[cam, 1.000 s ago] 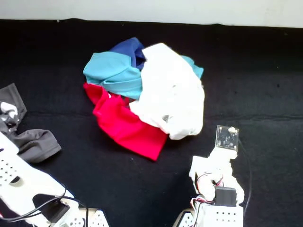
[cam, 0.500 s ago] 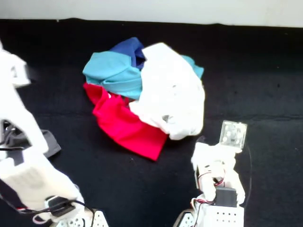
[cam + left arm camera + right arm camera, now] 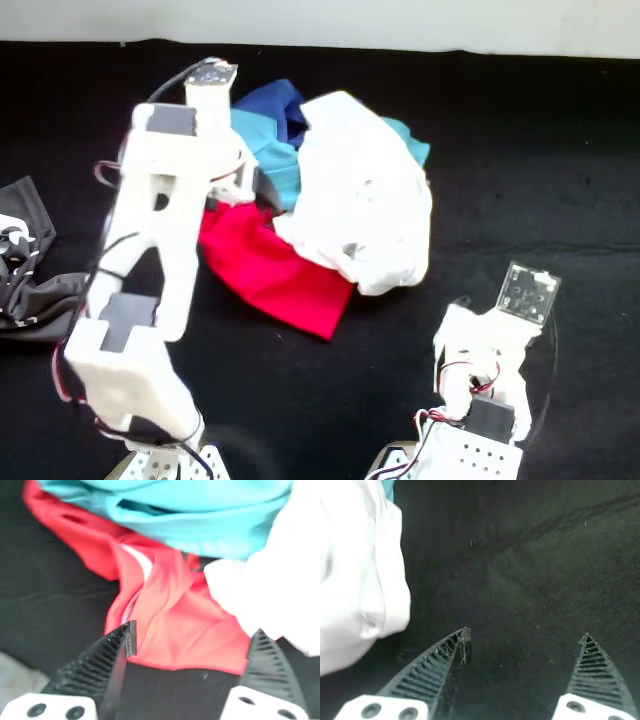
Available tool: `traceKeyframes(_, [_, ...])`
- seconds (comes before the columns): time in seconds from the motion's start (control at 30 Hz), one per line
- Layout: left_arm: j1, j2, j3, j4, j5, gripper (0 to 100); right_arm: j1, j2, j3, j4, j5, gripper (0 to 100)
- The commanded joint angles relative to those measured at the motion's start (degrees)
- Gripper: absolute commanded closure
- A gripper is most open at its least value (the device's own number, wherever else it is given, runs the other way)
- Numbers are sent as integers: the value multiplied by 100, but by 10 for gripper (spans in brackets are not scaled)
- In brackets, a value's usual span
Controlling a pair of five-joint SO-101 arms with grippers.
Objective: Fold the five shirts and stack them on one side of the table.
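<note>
At the near edge of the table point(image 3: 560, 150) the right arm point(image 3: 480, 365) is seen folded low over its base. Its pincer point(image 3: 525, 632) is held with the two fingers wide apart and nothing between them. The black table cover lies under it, and the hem of the white shirt point(image 3: 355, 580) is found just beside one finger.

The left arm point(image 3: 150, 260) rises from the near left corner and is stretched out over the table as far as the pile of shirts. Its pincer point(image 3: 195, 630) is also spread open and empty, and it hangs over the crumpled red shirt point(image 3: 170, 625).

At the left edge of the table, well apart from the pile, what seems to be a dark grey shirt point(image 3: 25, 275) with a white print is lying in a heap.

The pile itself is placed around the middle of the table, and none of its shirts is folded. The red shirt forms the nearest part, with one corner spread toward the near edge. The white shirt is laid over the right side of the red one and takes up most of the right half of the pile. Behind the red shirt the teal shirt point(image 3: 278, 160) is found, partly covered by the left arm. At the far end the dark blue shirt point(image 3: 268, 100) is tucked between the teal and the white.
</note>
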State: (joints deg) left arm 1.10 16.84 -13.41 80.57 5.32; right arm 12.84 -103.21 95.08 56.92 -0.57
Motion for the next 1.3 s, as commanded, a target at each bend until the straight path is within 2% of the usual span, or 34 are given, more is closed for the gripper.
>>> traceKeyframes(0.0, [470,382,-295,-185,193,636,75,31,-716,497,440,677])
traceKeyframes(0.23, [866,1736,-1393,-220,185,635,75,356,-2554,1411,1064,677])
traceKeyframes(0.5, [813,3169,-2747,70,158,649,75,2993,-5789,2308,1116,677])
traceKeyframes(0.57, [813,3363,-2985,484,-88,724,75,3530,-6659,2554,1116,677])
traceKeyframes(0.63, [804,3521,-3160,870,-457,866,75,3820,-7301,2615,1116,677])
traceKeyframes(0.7, [646,3591,-3266,1160,-536,1000,75,3916,-7591,2580,1108,677])
traceKeyframes(0.77, [391,3600,-3371,1415,-536,970,48,3925,-7626,2413,1108,677])
traceKeyframes(0.93, [-593,3196,-3969,2057,-536,992,48,4004,-7495,2273,1108,677])
traceKeyframes(1.1, [-1912,1921,-4084,2092,-563,992,66,4585,-7459,2624,1116,677])
traceKeyframes(1.27, [-3433,514,-4119,2066,-580,992,40,5569,-8110,3125,1116,677])
